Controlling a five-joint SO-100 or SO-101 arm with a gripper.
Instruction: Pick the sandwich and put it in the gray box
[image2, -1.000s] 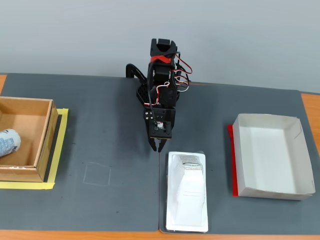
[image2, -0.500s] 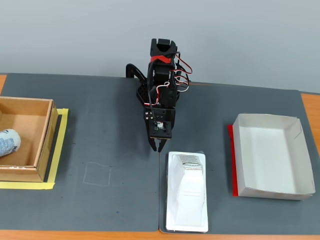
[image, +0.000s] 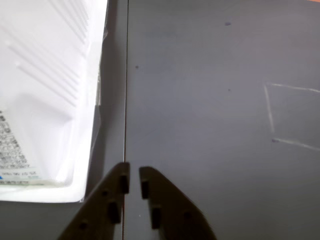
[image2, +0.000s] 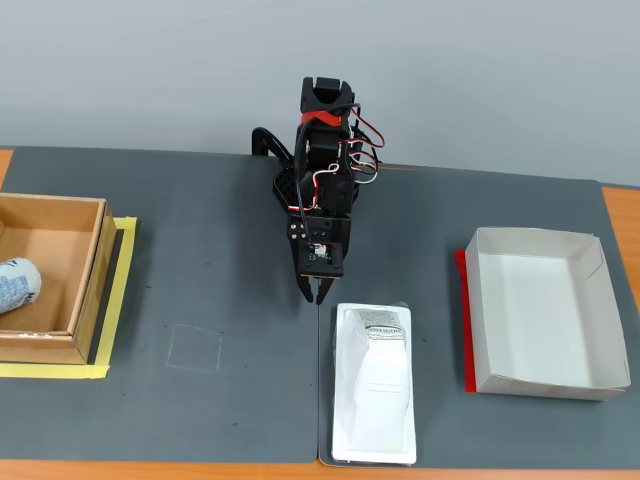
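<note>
Basically nothing's been moved in the last second: the gripper (image2: 313, 294) is still parked beside the sandwich (image2: 374, 385), jaws nearly together, nothing held, so the pick isn't started.

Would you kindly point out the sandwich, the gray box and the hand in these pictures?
sandwich (image2: 374, 385): fixed view, middle of its white face.
gray box (image2: 545, 382): fixed view, its near wall.
hand (image: 133, 181): wrist view, gap between the nearly closed fingertips.
</note>
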